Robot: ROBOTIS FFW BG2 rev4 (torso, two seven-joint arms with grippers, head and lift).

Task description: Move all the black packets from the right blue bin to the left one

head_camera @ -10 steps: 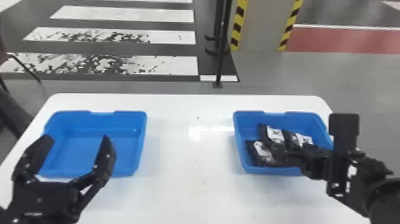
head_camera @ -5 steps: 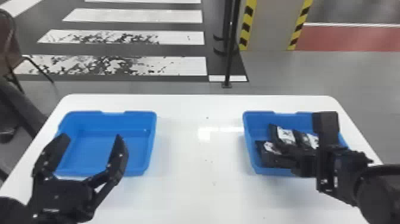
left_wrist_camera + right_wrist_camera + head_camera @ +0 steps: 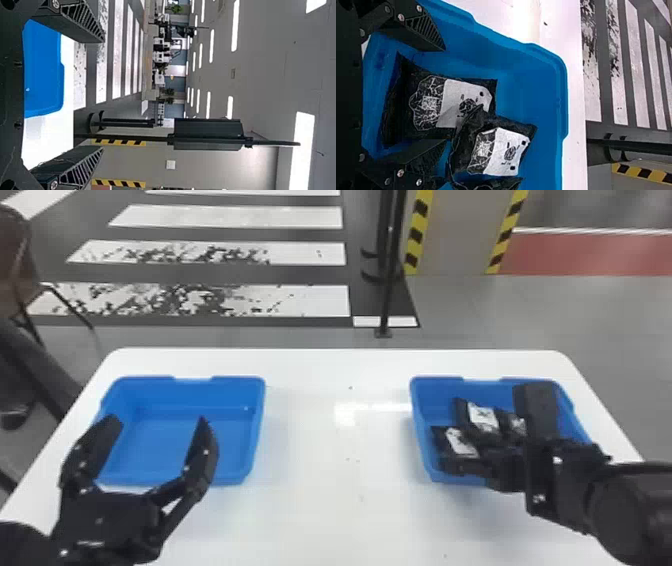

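- The left pincer (image 3: 157,420) stands wide open, its two flat fingers well apart with a gap between them.
- The left bin (image 3: 256,430), blue, sits on the table forward of and lower than that pincer; in the head view the fingers cross in front of its near part.
- The right pincer (image 3: 490,430) is open too, reaching down at the right bin (image 3: 421,425), also blue, with its fingers spread to either side.
- The first black packet (image 3: 423,105) lies in the right bin between the fingers of the right pincer, its pale label facing up; whether a finger touches it, I cannot tell.
- The second black packet (image 3: 502,152) lies in the same bin, out past the right pincer's fingertips and to the right of the first one. It seems to overlap the edge of the first, though the dark wrappers make that hard to judge.
- The third black packet (image 3: 494,184) is right of the second, beyond the right pincer's right finger, partly cut off by the wrist view's edge.
- The white table (image 3: 320,470) runs beneath both pincers and spans the space between them.
- Ahead of both pincers, past the table's far edge, are a black stand (image 3: 387,290) and a crosswalk (image 3: 190,300).
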